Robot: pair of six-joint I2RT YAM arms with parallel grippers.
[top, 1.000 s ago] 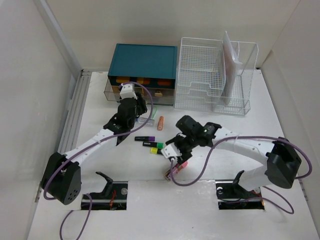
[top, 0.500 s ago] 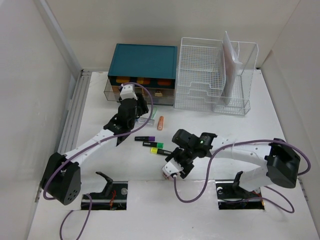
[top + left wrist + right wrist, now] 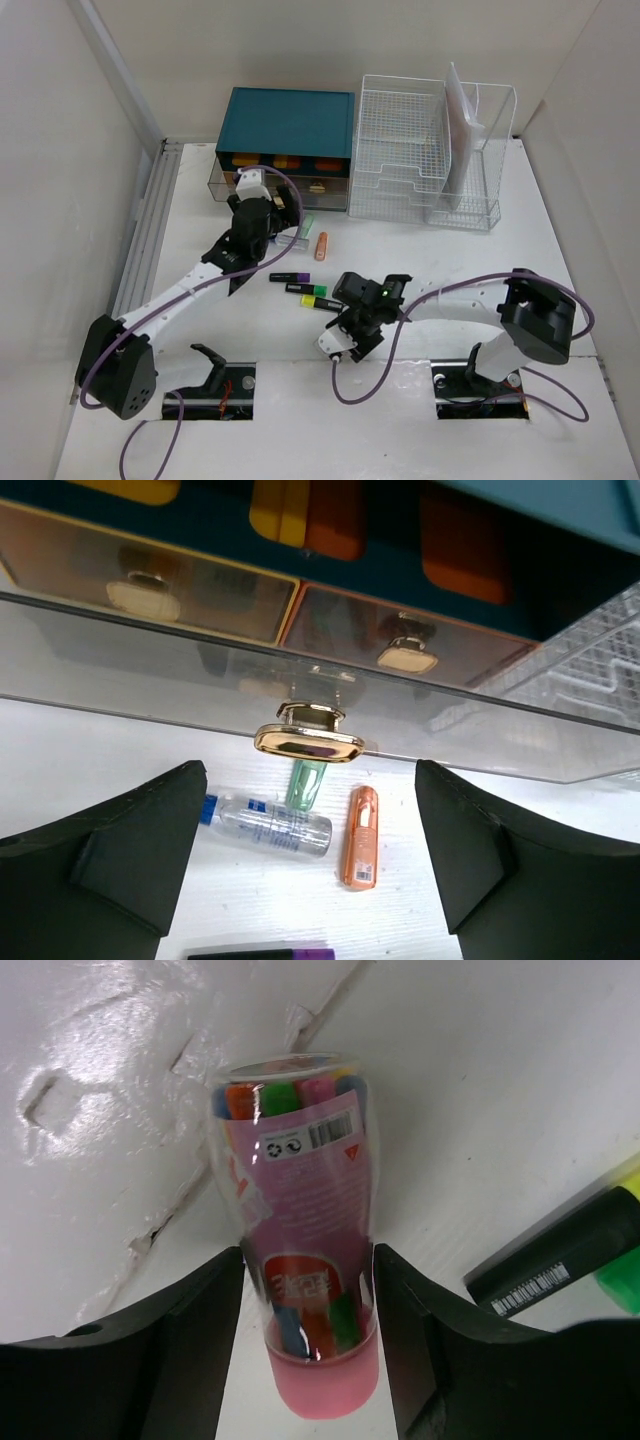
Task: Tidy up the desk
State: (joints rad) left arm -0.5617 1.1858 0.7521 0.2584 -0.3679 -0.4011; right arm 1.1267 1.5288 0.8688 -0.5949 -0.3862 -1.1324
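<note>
while the right gripper (image 3: pixel 308 1280) pinches the clear tube (image 3: pixel 300 1180) lying on the desk (image 3: pixel 560 240), it should lift level and slow; the left gripper (image 3: pixel 310 785) gapes wide, empty, facing the gold drawer handle (image 3: pixel 307 742).

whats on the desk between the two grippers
Three highlighters lie on the desk between the open left gripper and the right gripper, which grips a marker tube. The top view shows this.
</note>
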